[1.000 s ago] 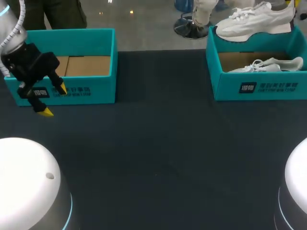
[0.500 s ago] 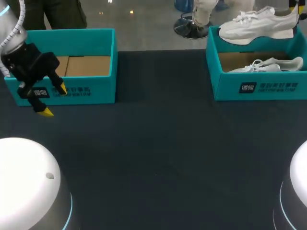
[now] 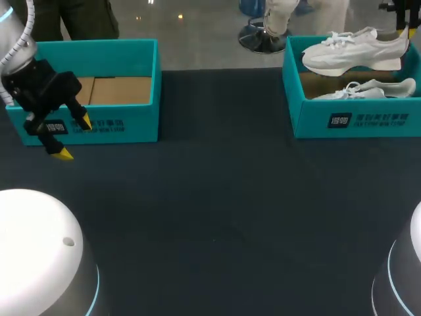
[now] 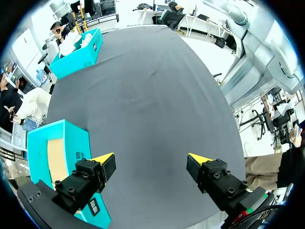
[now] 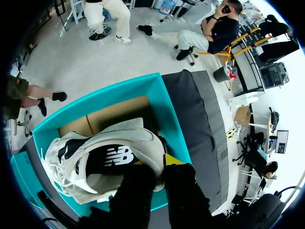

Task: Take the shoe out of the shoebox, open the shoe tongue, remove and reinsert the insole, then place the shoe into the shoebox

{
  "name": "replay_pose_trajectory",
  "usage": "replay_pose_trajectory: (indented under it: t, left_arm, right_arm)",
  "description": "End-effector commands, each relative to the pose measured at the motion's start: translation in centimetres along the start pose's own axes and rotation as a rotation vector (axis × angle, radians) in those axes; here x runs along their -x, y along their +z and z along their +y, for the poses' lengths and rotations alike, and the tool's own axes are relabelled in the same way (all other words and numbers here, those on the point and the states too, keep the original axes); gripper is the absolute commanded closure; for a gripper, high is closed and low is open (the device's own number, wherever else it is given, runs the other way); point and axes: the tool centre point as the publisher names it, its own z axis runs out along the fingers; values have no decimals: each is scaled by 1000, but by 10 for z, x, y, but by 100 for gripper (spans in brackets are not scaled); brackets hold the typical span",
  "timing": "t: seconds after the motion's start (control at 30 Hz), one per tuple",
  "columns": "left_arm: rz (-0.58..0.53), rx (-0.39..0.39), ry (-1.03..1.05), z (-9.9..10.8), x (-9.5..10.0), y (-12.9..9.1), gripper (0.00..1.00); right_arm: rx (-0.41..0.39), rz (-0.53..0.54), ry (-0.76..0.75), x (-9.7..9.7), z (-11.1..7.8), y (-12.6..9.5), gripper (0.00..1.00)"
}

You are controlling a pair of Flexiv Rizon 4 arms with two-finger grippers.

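Right end effector: clamped on the heel wall of the white sneaker, which is pinched between its fingers. Holding it by the heel probably keeps the laces and tongue free for the next steps.
White sneaker: hangs from that grip with its toe pointing away from the end effector. It is held above the box and is not resting on anything, so putting it in looks under way but unfinished.
Teal shoebox: open, directly below the right end effector, with its cardboard floor showing.
Second sneaker: lies inside that box, under the held one.
Left end effector: fingers spread wide with nothing between them, hovering over bare counter. It seems parked out of the way, ready to help with the tongue.
Empty shoebox: just beside one finger of the left end effector.
Open counter: the stretch between the two end effectors.
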Motion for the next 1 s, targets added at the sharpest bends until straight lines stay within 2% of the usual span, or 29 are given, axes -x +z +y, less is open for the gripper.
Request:
replay_pose_trajectory:
  t: [0.03,0.57,1.0]
  left_arm:
    - [0,2,0,0,-1,0,0]
    - [0,2,0,0,-1,0,0]
    - [0,2,0,0,-1,0,0]
  right_arm:
    - [6,1,8,0,4,20,100]
    - [11,20,44,-1,14,70,100]
    - [-30,59,59,-18,11,102,100]
